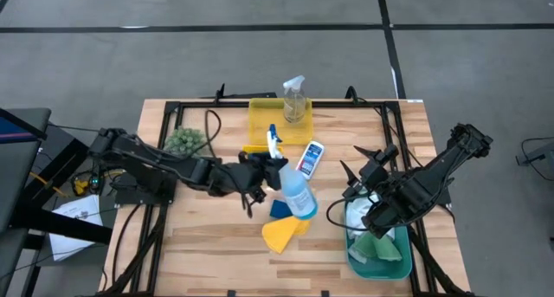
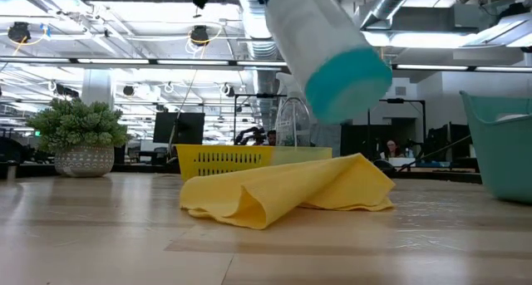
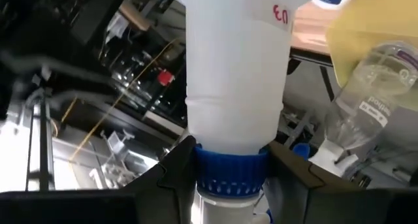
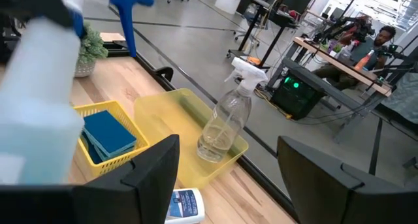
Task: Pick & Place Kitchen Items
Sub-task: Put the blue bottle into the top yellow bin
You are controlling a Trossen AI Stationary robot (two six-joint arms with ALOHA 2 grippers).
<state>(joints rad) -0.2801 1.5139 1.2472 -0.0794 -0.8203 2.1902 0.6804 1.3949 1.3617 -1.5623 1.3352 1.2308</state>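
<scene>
My left gripper [image 1: 264, 170] pinches the blue collar of the blue-white plastic spray bottle [image 1: 294, 191], held tilted above the crumpled yellow cloth [image 1: 281, 234]. My right gripper [image 1: 359, 186], fingers spread, waits by the teal bin [image 1: 377, 264].

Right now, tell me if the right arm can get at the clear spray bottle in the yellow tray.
Probably yes. The right gripper is open and empty above the teal bin, and the clear spray bottle stands upright in the yellow tray with nothing between them. The left gripper holds the blue-white bottle off to the side.

Two dark jointed arms — black cabling, each hand [image 1: 260, 183] blocky, two-fingered
</scene>
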